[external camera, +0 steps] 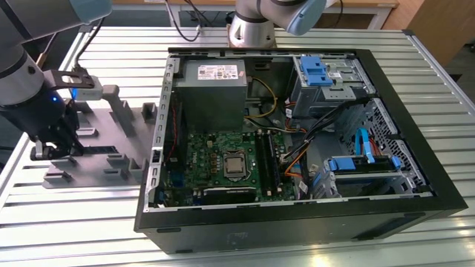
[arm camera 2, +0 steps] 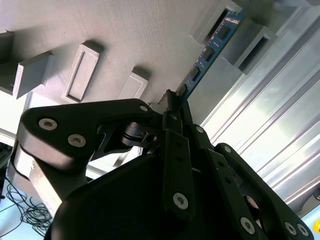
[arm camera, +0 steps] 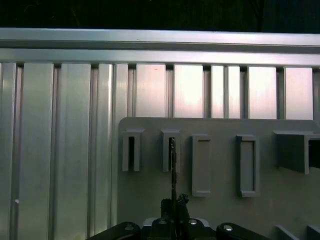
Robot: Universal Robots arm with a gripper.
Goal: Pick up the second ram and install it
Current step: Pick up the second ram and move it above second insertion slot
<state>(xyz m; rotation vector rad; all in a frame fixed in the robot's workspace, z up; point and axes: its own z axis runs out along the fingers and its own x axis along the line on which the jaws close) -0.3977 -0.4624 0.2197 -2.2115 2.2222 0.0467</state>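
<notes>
The arm [external camera: 22, 67] is built of silver-grey tubes and rounded joint housings, one closed by a pale blue cap [external camera: 90, 8]. At the far edge of the table [external camera: 445, 67] its silver base column [external camera: 251, 30] carries another cap of the same blue. Toward the wrist the arm turns black, and a small blue light [external camera: 53, 100] glows there. A pale grey box [external camera: 83, 84] sits on its side (a thin dark cable [external camera: 88, 41] runs up from it). The end effector [arm camera 2: 172, 100] is matte black throughout: flat, rounded link plates hinged one over another, narrowing toward the tip. Bright round screw heads [arm camera 2: 180, 200] mark the pivots.
</notes>
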